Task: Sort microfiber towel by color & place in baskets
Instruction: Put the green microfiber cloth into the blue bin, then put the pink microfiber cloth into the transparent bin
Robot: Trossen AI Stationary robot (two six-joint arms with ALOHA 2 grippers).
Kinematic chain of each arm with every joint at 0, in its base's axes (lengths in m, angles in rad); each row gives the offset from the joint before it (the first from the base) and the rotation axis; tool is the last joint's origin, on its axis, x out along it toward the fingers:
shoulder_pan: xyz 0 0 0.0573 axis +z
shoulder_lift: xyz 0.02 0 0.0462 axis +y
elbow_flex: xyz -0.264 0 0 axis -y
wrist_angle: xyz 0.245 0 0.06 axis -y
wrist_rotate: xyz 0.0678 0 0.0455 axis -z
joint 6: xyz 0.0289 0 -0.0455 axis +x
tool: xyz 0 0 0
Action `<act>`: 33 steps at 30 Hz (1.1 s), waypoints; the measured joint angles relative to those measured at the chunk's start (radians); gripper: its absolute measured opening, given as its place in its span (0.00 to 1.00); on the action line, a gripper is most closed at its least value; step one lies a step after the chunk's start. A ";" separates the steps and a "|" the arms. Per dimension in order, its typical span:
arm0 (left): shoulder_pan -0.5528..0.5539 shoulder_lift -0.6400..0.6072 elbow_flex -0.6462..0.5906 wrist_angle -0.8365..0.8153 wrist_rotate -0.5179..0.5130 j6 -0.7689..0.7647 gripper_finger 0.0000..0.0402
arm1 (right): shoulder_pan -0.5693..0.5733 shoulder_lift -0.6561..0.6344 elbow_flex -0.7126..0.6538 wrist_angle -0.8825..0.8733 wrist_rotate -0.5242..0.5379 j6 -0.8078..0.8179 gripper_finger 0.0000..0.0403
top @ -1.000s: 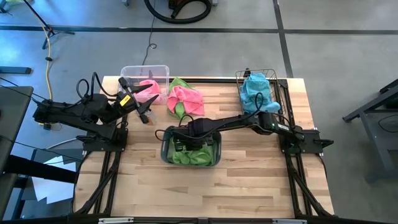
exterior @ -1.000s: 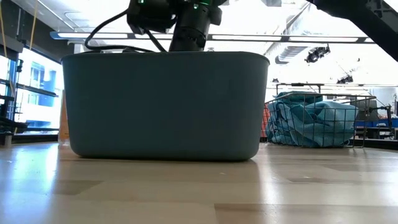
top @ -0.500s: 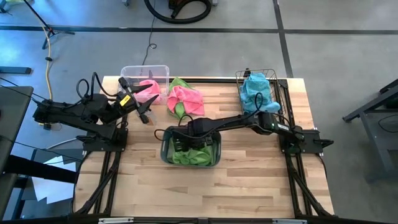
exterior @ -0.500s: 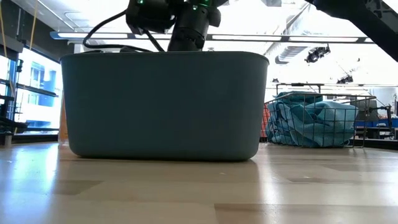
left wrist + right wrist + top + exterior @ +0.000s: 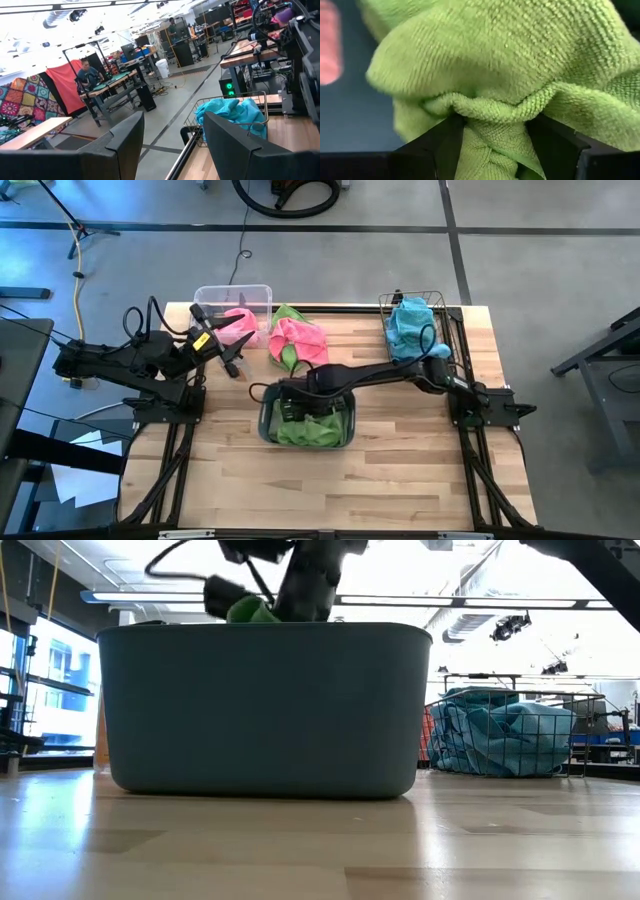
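The grey-blue tub (image 5: 264, 422) stands in the middle of the table and holds green towels (image 5: 318, 430). My right gripper (image 5: 291, 408) reaches down into it, open, with a green towel fold (image 5: 490, 107) between its fingers. A hump of green towel (image 5: 250, 610) shows above the tub's rim (image 5: 265, 630). A pile of pink (image 5: 303, 338) and green (image 5: 284, 358) towels lies on the table behind the tub. The clear bin (image 5: 213, 294) holds a pink towel (image 5: 240, 326). The wire basket (image 5: 384, 304) holds blue towels (image 5: 410, 326). My left gripper (image 5: 232, 360) waits open near the clear bin. My right gripper stands open around a puckered fold of the green towel (image 5: 470, 106), which lies between the two fingers (image 5: 447, 145) and meets their inner sides. The fingers come from above, slanting down into the tub. Part of the towel reaches above the rim; the rest lies in the tub.
Bare wood (image 5: 330, 490) lies between the tub and the table's near edge. In the left wrist view the wire basket (image 5: 265, 100) with blue towels stands far off, and a person (image 5: 90, 75) stands at a bench in the room beyond.
My right gripper has risen out of the tub's depth. A hump of green towel has come up with it and now shows above the tub's rim in the low view, where none showed before.
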 joint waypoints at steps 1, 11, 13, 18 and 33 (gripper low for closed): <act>0.000 0.000 0.000 0.000 0.000 0.000 0.48 | 0.000 -0.011 0.000 0.001 -0.002 -0.006 0.55; 0.000 0.000 0.000 0.000 -0.001 0.000 0.48 | -0.005 -0.110 0.001 -0.002 0.018 -0.070 0.55; 0.000 0.000 0.000 0.000 -0.001 0.000 0.48 | -0.005 -0.129 0.001 -0.012 0.012 -0.090 0.55; 0.000 0.000 0.000 -0.001 -0.008 0.000 0.48 | -0.005 -0.187 0.002 -0.017 0.036 -0.211 0.55; 0.001 0.000 0.000 -0.001 -0.026 -0.041 0.48 | 0.016 -0.418 0.005 -0.380 0.534 -0.395 0.55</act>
